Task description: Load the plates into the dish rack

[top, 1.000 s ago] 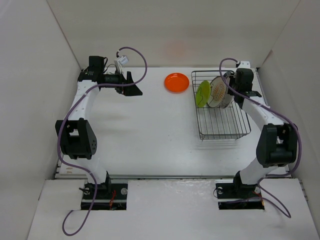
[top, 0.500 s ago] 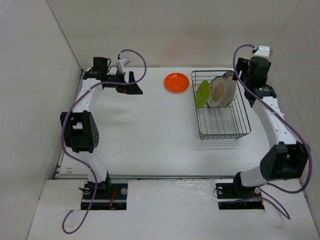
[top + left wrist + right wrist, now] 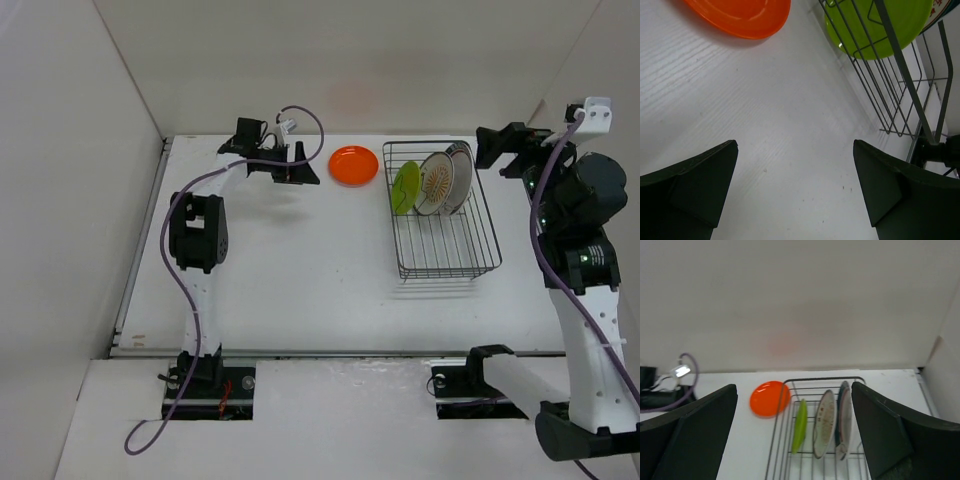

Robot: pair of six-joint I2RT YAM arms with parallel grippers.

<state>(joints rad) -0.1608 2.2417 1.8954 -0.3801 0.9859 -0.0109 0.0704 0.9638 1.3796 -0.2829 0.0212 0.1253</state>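
While set toward 2 o'clock on the tabletop (image 3: 300,270), dish rack (image 3: 452,255): black wire basket, long sides running from 12 to 6 o'clock in the overhead view, three plates gathered at its 12 o'clock end
lime-green plate (image 3: 405,187): on edge inside the rack, at the 9 o'clock end of the row, leaning a little; seen through the wires in the left wrist view
sunburst plate (image 3: 436,183): on edge in the middle of the row, just beside the lime-green one, orange-rayed face turned toward 9 o'clock
banded plate (image 3: 460,178): on edge at the 3 o'clock end of the row, close behind the sunburst plate; touching it or not, cannot tell
orange plate (image 3: 354,165): lying flat on the tabletop at about 12 o'clock, outside the rack, just beside the 9 o'clock wall near the far corner, not touching the wires
left claw (image 3: 305,167): spread wide, gripping nothing; at 9 o'clock of the orange plate, near but apart from it; in its own wrist view, orange rim at 11 o'clock and rack wires at 1 o'clock
right claw (image 3: 500,150): spread wide, gripping nothing; at 3 o'clock of the banded plate, off the rack's far right corner and clear of the wires; in its own wrist view, whole row of plates framed between both fingers
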